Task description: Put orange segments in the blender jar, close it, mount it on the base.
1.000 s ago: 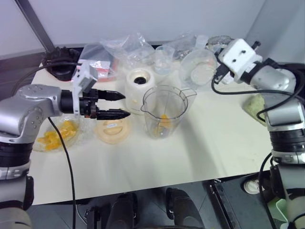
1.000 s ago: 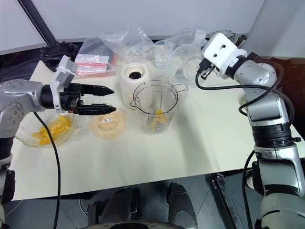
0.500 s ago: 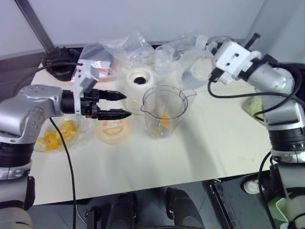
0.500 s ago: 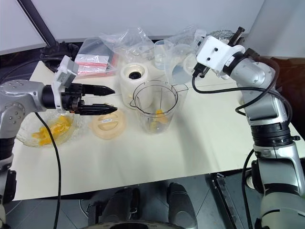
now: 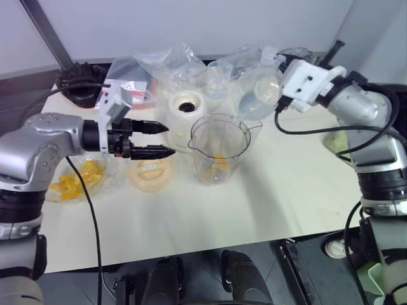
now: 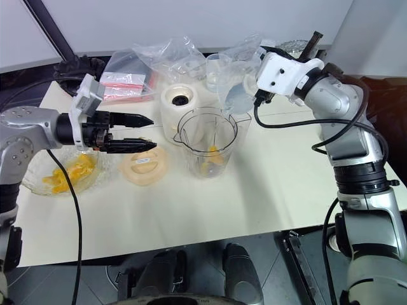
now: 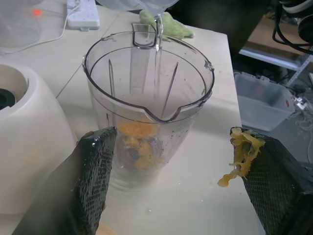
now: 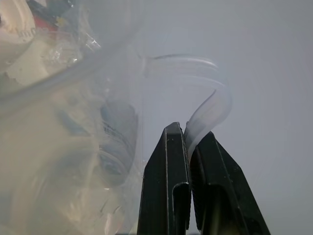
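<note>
The jar (image 5: 219,147) is seen upright on the surface (image 5: 292,190), with orange segments (image 7: 137,142) lying at its bottom. Just behind it, to its left, the base (image 5: 186,110) is placed, and a peach lid (image 5: 150,173) lies flat beside the jar. More segments are held in a glass bowl (image 5: 57,190) at the left edge. The left gripper (image 5: 159,138) is held level over the lid, pointed at the jar, its jaws wide apart and empty; pulp (image 7: 239,156) is stuck to one finger. The right gripper (image 8: 188,142) has its jaws closed on the handle of a clear cup (image 6: 236,95), which is tilted above the jar, and a thin stream of water (image 7: 159,29) is seen entering the jar.
</note>
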`<state>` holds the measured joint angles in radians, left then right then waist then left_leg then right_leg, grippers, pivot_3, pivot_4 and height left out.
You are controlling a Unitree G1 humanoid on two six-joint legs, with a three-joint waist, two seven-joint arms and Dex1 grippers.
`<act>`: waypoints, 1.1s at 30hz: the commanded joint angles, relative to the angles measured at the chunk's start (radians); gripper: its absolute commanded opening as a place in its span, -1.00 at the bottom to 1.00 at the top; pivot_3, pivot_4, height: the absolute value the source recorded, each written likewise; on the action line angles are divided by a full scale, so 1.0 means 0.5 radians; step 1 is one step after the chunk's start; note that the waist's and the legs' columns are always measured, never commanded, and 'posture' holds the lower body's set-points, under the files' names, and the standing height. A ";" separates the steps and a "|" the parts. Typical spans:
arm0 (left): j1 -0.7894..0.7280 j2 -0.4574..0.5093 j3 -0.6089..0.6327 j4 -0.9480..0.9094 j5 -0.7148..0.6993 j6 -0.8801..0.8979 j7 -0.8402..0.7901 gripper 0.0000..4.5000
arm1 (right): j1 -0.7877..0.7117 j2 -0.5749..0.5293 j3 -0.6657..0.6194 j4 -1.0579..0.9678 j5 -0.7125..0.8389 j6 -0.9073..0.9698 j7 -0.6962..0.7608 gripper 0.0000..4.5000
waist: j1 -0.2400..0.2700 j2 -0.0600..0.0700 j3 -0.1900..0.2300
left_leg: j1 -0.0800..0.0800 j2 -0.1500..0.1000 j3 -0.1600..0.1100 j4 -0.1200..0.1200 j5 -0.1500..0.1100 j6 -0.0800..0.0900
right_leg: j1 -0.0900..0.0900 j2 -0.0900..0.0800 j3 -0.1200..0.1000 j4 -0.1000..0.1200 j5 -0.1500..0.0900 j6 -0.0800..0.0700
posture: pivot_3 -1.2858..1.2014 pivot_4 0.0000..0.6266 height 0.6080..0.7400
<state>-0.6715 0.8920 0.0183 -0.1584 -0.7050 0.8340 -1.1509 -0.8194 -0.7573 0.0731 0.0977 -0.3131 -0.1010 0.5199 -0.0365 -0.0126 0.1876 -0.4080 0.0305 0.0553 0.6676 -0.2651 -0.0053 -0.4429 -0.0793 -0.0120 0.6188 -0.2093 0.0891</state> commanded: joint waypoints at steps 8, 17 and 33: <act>-0.008 0.007 0.062 -0.038 0.009 -0.034 0.001 0.73 | -0.002 0.210 -0.282 -0.157 0.414 0.490 0.008 -0.97 | -0.003 0.000 0.000 | 0.000 0.000 0.000 0.000 0.000 0.000 | 0.000 0.000 0.000 0.001 0.000 0.000 | 0.03 -0.52 1.00; -0.036 -0.015 0.134 -0.010 -0.070 0.028 0.026 0.73 | 0.037 0.472 -0.911 -0.382 0.891 1.344 -0.414 -0.97 | 0.046 0.000 0.000 | 0.000 0.000 0.000 0.000 0.001 -0.001 | 0.000 0.000 0.000 0.003 0.001 0.000 | 0.03 -0.52 1.00; 0.115 -0.167 0.197 -0.196 -0.046 0.105 0.459 0.73 | 0.628 0.657 -1.126 0.255 0.791 0.687 -1.030 -0.97 | -0.014 0.000 -0.001 | 0.006 0.000 0.002 0.000 0.001 -0.001 | 0.001 0.001 0.006 0.007 0.003 0.003 | 0.03 -0.52 1.00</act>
<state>-0.6197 0.8054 0.0717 -0.2156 -0.7107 0.8831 -0.9444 -0.5048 -0.4271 -0.4964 0.1881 0.0918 0.3390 0.0130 -0.0435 -0.0124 0.1873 -0.4050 0.0302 0.0564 0.6677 -0.2645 -0.0060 -0.4423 -0.0790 -0.0089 0.6225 -0.2079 0.0906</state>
